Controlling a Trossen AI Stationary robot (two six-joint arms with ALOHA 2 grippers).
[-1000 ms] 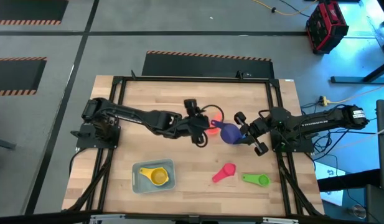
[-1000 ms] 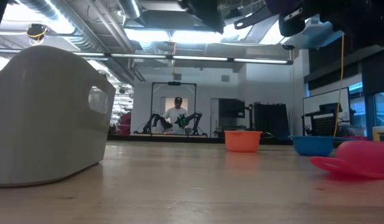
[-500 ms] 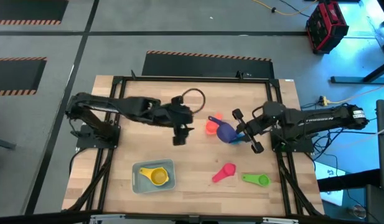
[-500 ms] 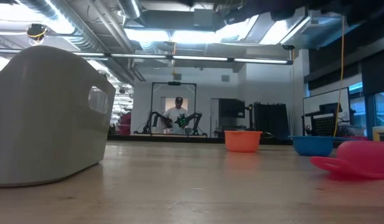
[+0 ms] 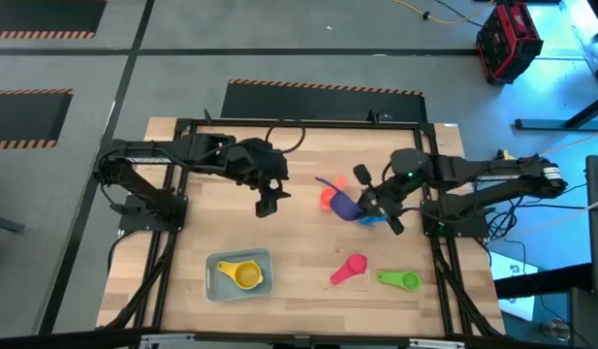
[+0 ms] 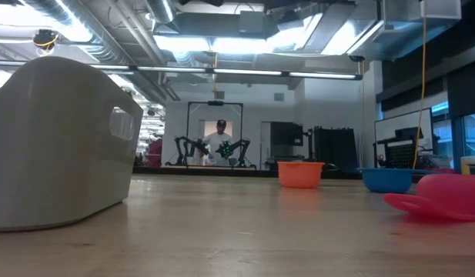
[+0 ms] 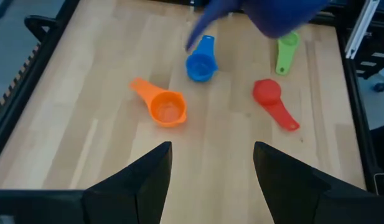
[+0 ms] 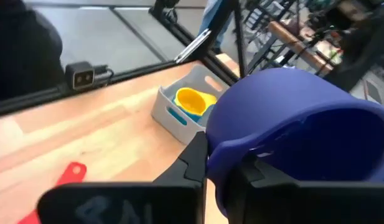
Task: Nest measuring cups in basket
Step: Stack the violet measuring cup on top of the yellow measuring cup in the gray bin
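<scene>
Two arms over the desk (image 5: 231, 218). Right gripper (image 5: 369, 202) mid-desk, fingers clamped on the purple measuring cup (image 5: 343, 203), held above the orange cup (image 7: 164, 106) and blue cup (image 7: 200, 63). Left gripper (image 5: 268, 199) hangs left of them, fingers (image 7: 132, 183) spread wide, holding nothing. Basket (image 5: 217, 282) at the front left holds the yellow cup (image 5: 246, 275). Pink cup (image 5: 350, 269) and green cup (image 5: 400, 280) lie front right, apart from each other.
</scene>
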